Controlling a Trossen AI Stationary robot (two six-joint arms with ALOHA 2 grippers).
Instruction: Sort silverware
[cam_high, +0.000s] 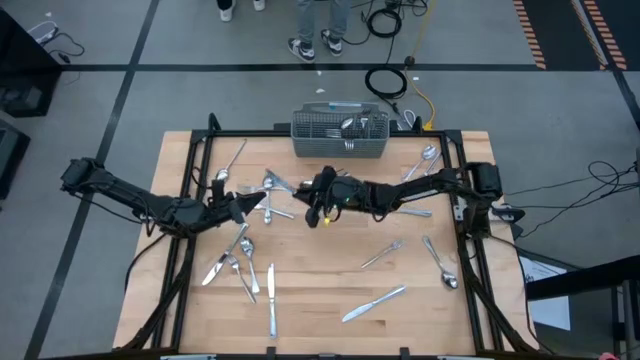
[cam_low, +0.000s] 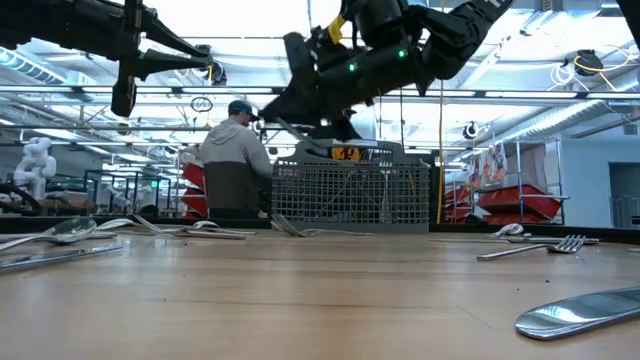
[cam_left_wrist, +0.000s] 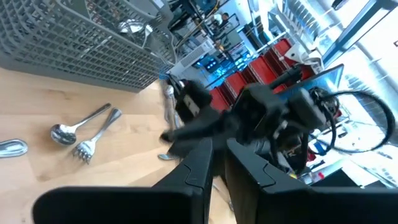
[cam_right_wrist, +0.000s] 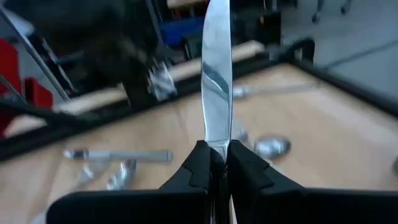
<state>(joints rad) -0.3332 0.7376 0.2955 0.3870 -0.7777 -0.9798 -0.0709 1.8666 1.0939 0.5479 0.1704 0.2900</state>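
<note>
Robotics lab: benches, cables (cam_high: 388, 82).

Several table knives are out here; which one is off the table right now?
The knife clamped in the right pincer, blade sticking straight out past its fingers. The other knives, such as the one near the front edge, lie flat on the wood.

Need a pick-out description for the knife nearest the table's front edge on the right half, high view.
Start at the wire-mesh basket at the table's far edge, then go straight across to the near side of the wooden table. Right of centre there, a table knife lies alone on bare wood, angled with one end toward the near edge. Unlike the upright knife left of centre, it has no fork or spoon beside it.
</note>
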